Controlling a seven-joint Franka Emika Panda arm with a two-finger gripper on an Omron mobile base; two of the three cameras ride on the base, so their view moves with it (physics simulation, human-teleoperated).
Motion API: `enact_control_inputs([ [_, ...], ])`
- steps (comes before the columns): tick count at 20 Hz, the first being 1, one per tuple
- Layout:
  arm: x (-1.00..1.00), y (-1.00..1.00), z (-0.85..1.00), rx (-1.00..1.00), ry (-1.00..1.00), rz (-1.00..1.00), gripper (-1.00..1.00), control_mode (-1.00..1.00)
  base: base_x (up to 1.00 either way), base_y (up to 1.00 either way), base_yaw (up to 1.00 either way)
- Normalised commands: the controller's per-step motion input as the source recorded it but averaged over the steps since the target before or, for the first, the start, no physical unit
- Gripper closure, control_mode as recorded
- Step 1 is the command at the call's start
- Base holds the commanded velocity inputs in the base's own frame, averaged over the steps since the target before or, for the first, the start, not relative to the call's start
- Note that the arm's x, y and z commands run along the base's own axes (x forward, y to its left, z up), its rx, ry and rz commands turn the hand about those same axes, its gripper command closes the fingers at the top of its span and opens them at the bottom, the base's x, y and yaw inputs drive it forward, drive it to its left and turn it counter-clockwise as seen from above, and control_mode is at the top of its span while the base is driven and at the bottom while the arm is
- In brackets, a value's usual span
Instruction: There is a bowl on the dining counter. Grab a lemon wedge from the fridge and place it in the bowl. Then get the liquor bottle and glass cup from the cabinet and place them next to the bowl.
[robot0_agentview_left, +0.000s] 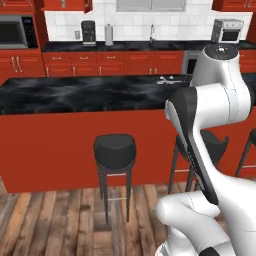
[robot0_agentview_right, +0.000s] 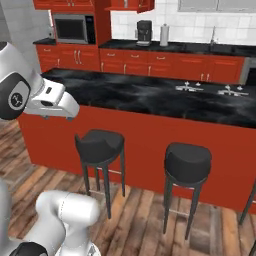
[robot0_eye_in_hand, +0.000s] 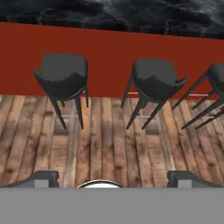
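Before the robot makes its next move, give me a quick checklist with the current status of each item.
1. End effector open and holding nothing: ok; its two dark tips stand far apart over bare wooden floor.
2. Long dining counter with glossy black veined marble top and red front in front of the base: ok.
3. Round black stools between the base and the counter: not ok for a close approach; they line the red front.
4. Bowl located on the dining counter: cannot tell; none can be made out on the black top.
5. Lemon wedge, bottle and cup fetched: not ok; none is at the counter or in the end effector.
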Motion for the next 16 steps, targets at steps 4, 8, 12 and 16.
enact_control_inputs([
  [4, 0.0, 0.0, 0.0, 0.0, 0.0, 0.0, -1.0, 1.0, -0.05, 1.0, 0.0],
  [8, 0.0, 0.0, 0.0, 0.0, 0.0, 0.0, -1.0, 1.0, 0.0, 1.0, 0.0],
  [12, 0.0, 0.0, 0.0, 0.0, 0.0, 0.0, -1.0, 1.0, 0.0, 1.0, 0.0],
  [16, 0.0, 0.0, 0.0, 0.0, 0.0, 0.0, -1.0, 1.0, 0.0, 1.0, 0.0],
])
